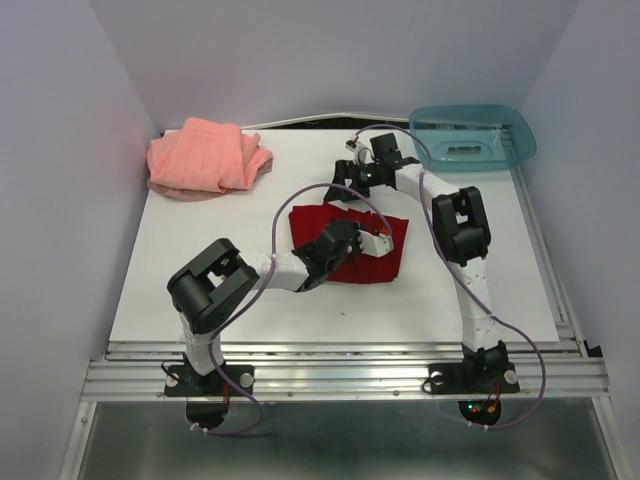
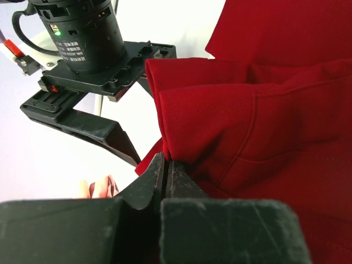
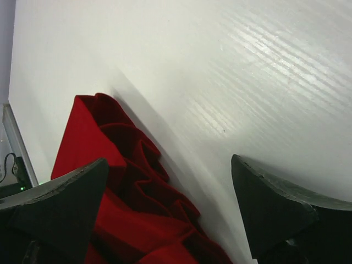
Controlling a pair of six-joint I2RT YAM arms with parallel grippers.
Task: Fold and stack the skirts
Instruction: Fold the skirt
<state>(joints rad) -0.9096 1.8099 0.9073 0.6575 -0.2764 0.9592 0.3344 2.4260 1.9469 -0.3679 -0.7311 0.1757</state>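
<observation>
**Material.** The red skirt (image 1: pixel 350 248) lies near the middle of the table (image 1: pixel 200 270), partly folded. The cloth is soft, light and limp. It will drape and sag from any single hold, and stacked layers may slide over one another. The seamed hem and the doubled fold edge are the firmest places to grip. The pink skirt (image 1: pixel 205 155) sits rumpled at the far left corner, well apart from the red one.

**End effectors.** The left gripper (image 2: pixel 166 165) is clamped on a fold of the red skirt, with its jaws together and cloth pinched between them. The right gripper (image 3: pixel 168 160) has its jaws spread wide and holds nothing. It hangs over the skirt's far left edge, where bunched pleats lie beside bare table.

**Clearance.** Bare table lies to the left of the red skirt and in front of it, giving room to carry a fold across. The two grippers work close together over the same garment, so contact between them is a risk. The tray (image 1: pixel 470 140) stands at the far right corner, clear of the fold path.
</observation>
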